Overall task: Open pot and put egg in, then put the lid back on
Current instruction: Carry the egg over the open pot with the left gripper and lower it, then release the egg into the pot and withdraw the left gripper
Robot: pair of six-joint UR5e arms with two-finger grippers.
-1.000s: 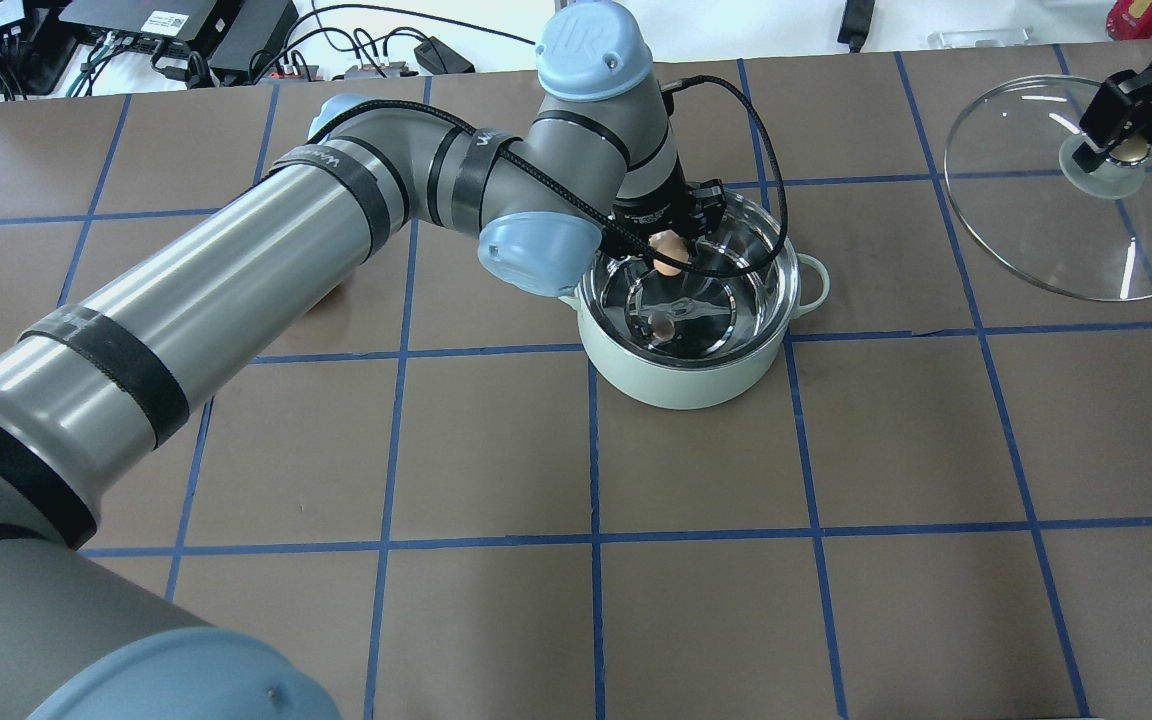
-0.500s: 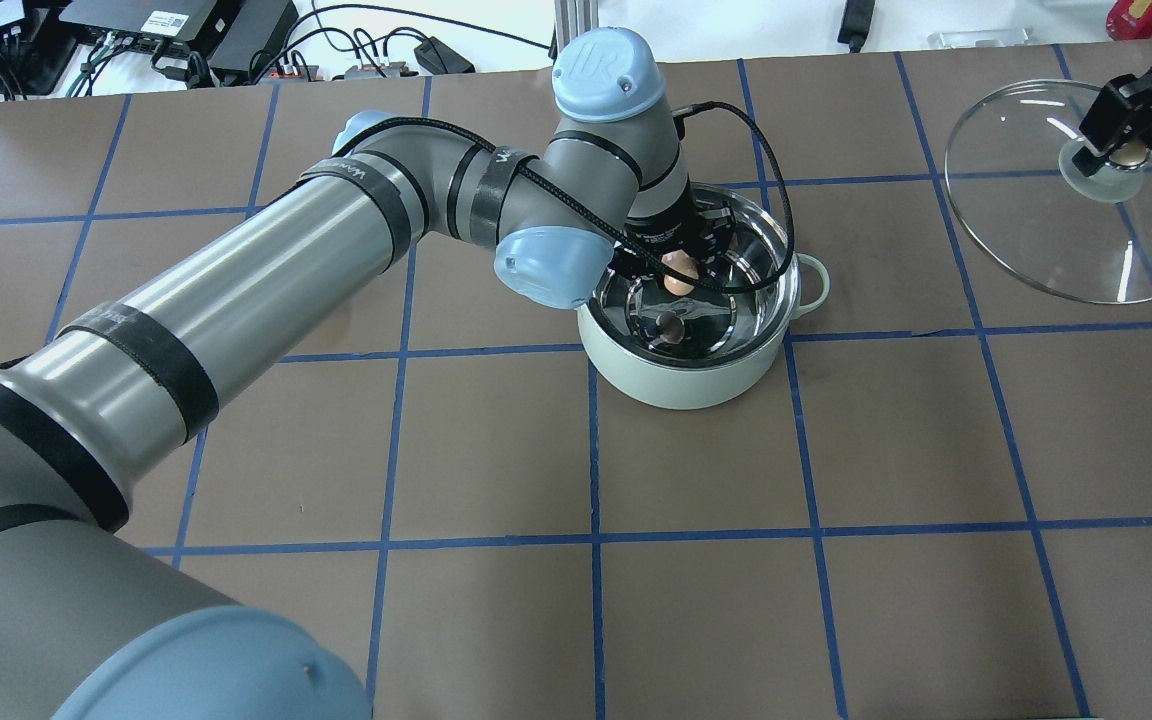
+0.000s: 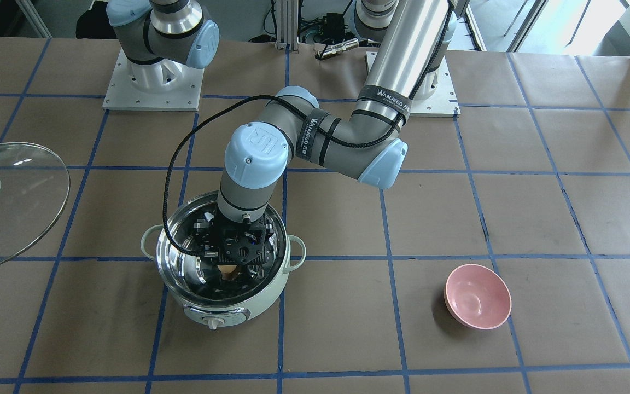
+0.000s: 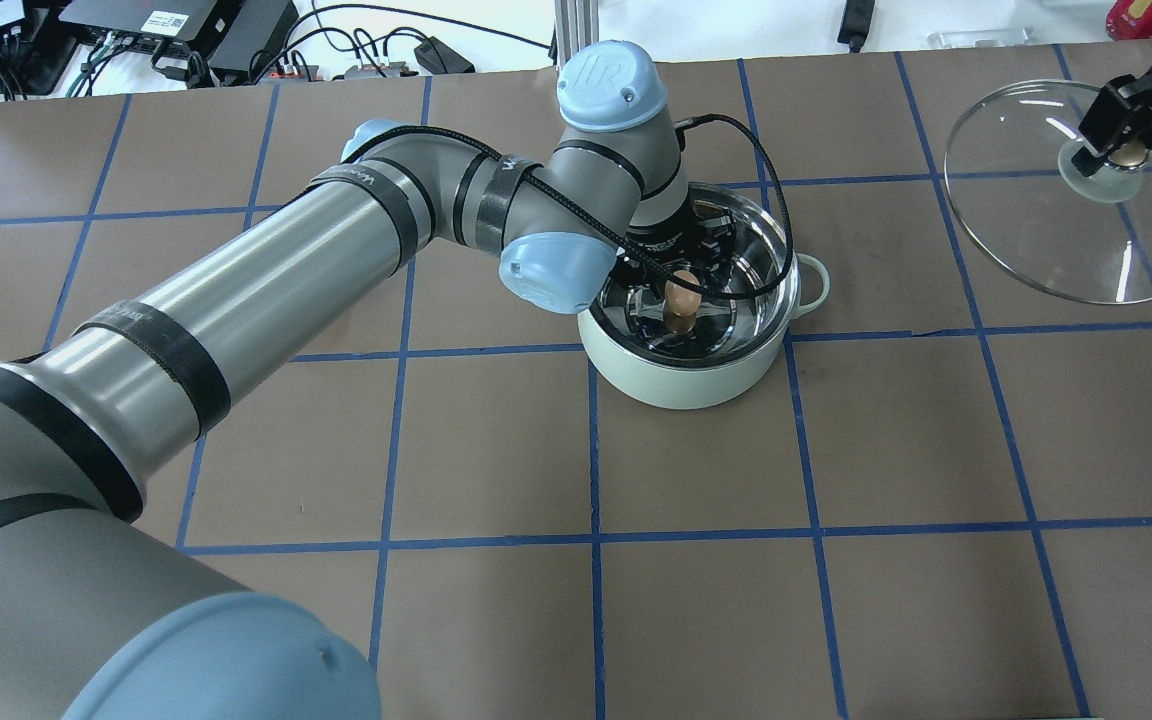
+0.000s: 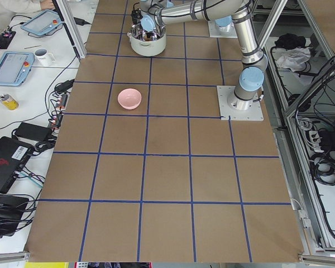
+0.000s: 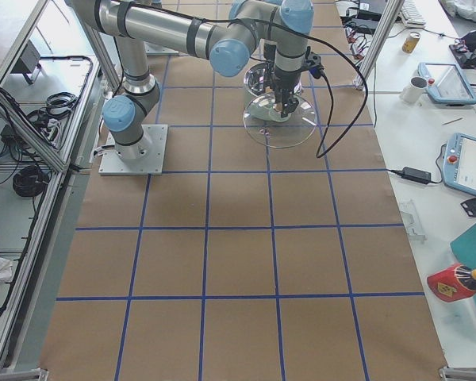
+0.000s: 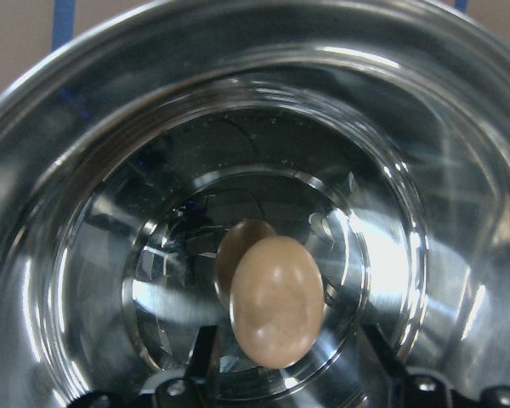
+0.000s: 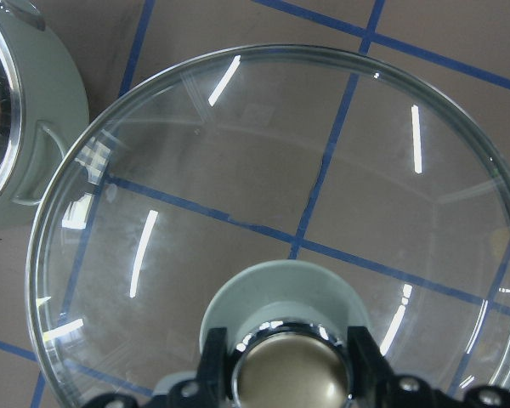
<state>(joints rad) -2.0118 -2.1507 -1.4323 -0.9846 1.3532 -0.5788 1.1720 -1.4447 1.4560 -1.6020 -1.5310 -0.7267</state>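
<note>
Across from the robot, the left gripper [image 3: 231,265] sits deep inside the mint-green pot [image 3: 252,312], presumably to bring the egg [image 3: 228,273] low over hard steel. Overhead, the right gripper [image 4: 1120,151] clamps the domed glass lid [image 4: 1016,250] by its knob, held aside to leave the mouth free. Left wrist: smooth tan oval near the mirror-bright bottom; fingers [image 7: 204,361] flank it with slim gaps, so gripped or released I cannot tell

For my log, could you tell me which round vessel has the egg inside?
The mint-green pot: the egg is below its rim, under the left hand; the pink bowl is empty.
</note>
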